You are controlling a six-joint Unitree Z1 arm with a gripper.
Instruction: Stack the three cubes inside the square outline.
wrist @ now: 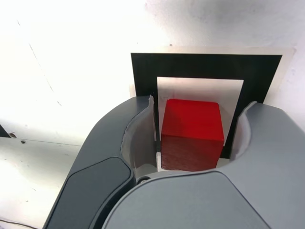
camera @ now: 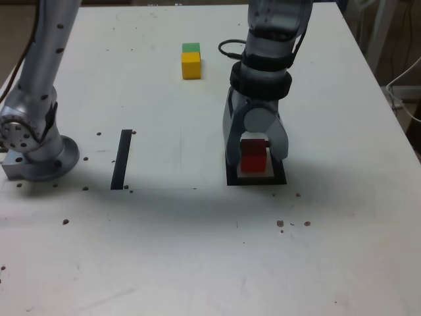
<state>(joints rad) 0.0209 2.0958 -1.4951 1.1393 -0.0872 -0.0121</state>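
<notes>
The red cube [camera: 254, 158] [wrist: 192, 133] rests on the white centre of the square outline [camera: 256, 180] [wrist: 205, 64], right of the middle in the exterior view. My gripper [camera: 256, 160] [wrist: 200, 105] points straight down over it, one finger on each side of the cube. In the wrist view a thin gap shows on both sides of the cube, so the gripper is open and not pressing it. The yellow cube [camera: 191, 66] sits far back on the table. The green cube [camera: 191, 48] lies directly behind it, touching it.
A narrow black strip [camera: 122, 159] lies on the white table [camera: 197, 250] toward the exterior view's left. The arm's metal base [camera: 36, 155] stands at the left edge. A black cable [camera: 230, 49] loops beside the wrist. Small dark specks dot the tabletop.
</notes>
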